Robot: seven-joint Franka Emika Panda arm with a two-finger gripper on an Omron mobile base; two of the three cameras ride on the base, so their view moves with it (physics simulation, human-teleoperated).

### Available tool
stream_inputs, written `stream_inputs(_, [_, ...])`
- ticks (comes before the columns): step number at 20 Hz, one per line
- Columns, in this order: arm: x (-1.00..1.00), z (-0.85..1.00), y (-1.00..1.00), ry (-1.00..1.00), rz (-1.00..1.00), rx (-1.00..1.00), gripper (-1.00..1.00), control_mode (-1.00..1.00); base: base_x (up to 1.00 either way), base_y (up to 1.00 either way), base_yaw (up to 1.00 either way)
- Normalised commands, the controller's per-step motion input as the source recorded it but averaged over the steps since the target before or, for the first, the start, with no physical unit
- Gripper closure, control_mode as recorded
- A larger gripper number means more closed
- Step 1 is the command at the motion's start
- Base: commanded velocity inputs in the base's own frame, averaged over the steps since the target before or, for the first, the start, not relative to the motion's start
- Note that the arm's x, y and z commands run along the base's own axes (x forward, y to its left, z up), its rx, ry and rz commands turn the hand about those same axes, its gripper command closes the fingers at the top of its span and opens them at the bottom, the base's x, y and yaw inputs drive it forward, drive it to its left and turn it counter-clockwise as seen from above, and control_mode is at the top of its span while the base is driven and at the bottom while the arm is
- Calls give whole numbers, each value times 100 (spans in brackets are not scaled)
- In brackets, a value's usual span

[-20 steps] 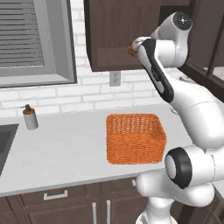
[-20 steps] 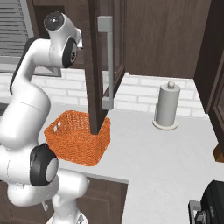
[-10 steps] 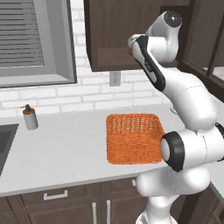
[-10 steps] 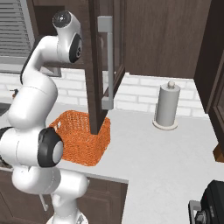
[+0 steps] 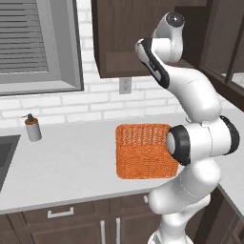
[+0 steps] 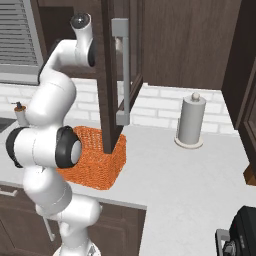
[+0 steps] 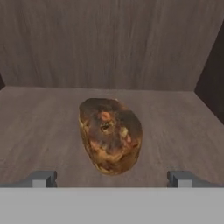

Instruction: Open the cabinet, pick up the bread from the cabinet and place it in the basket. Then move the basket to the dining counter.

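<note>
Hand view showed the end effector [image 7: 112,179] spread wide, with the bread [image 7: 110,134] lying on the shelf of the open cabinet [image 5: 125,38], just ahead between its fingertips. The picking step was in hand; next, it probably needed to advance, then close

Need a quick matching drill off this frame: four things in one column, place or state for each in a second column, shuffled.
Things:
1. bread
2. basket
3. paper towel roll
4. soap dispenser

Places/states:
A. upright on the worktop, right of the open cabinet door
B. on the cabinet shelf, ahead of the gripper and its open jaws
C. on the worktop beside the sink
D. on the worktop below the cabinet

Pairs: 1-B, 2-D, 3-A, 4-C
</note>
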Motion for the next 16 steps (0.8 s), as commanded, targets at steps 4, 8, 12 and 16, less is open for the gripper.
stream_inputs(4, [39, 0, 0, 4, 0, 0, -100, -100, 0, 0, 0])
stream_inputs(8, [37, 0, 0, 5, 0, 0, -100, -100, 0, 0, 0])
stream_inputs(12, [41, -4, 0, 6, 0, 0, -100, -100, 0, 0, 0])
stream_inputs(16, [41, -8, 0, 5, 0, 0, -100, -100, 0, 0, 0])
